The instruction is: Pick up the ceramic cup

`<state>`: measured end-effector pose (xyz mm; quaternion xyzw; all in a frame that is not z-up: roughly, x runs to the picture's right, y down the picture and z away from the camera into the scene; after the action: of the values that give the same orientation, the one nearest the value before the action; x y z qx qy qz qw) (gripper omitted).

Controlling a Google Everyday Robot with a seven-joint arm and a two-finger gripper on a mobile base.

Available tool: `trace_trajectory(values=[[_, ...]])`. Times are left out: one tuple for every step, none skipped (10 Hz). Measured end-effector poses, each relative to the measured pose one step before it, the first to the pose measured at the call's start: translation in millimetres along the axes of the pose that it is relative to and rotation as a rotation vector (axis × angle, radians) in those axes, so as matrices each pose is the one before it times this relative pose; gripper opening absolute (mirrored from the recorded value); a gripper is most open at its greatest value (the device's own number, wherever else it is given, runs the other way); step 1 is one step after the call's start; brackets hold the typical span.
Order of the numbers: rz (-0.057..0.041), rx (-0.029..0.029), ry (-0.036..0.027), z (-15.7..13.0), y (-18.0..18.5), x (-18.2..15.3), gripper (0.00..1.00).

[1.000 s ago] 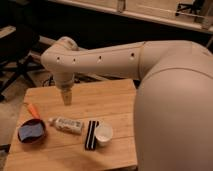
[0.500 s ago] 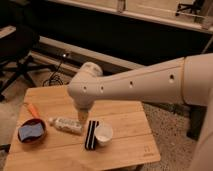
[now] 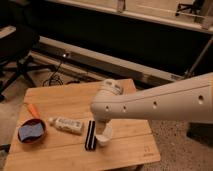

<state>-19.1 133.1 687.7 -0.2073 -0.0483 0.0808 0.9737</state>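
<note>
The ceramic cup is small, white and round. It stands on the wooden table just right of the black-and-white striped bar. My big white arm reaches in from the right and ends in a rounded joint right above the cup. My gripper hangs down from that joint, directly over the cup and partly hiding it. I cannot tell whether it touches the cup.
A white tube lies left of the striped bar. A dark red bowl with blue contents stands at the table's left edge, with an orange object behind it. An office chair and floor cables are to the back left.
My arm has swung right and toward the table's front, from above the tube to right over the cup. The things on the table have not moved.
</note>
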Motion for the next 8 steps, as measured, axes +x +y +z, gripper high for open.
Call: trace_trajectory(values=[[0.02261, 0.00185, 0.00060, 3.85, -4.05, 8.47, 0.80], [0.01518, -0.00559, 0.00180, 7.44, -2.87, 6.76, 0.80], [0.00125, -0.00529, 0.00241, 6.03, -1.06, 2.54, 0.80], [-0.00343, -0.00628, 0.00516, 9.53, -1.32, 2.89, 0.80], [-0.00086, -0.00427, 0.00447, 8.12, -1.12, 2.76, 0.80], [-0.00156, -0.00742, 0.00588, 12.55, -1.81, 2.87, 0.80], [-0.00109, -0.01010, 0.00107, 9.96, -0.24, 0.09, 0.80], [-0.00132, -0.01944, -0.00054, 12.43, 2.41, -0.88, 0.80]])
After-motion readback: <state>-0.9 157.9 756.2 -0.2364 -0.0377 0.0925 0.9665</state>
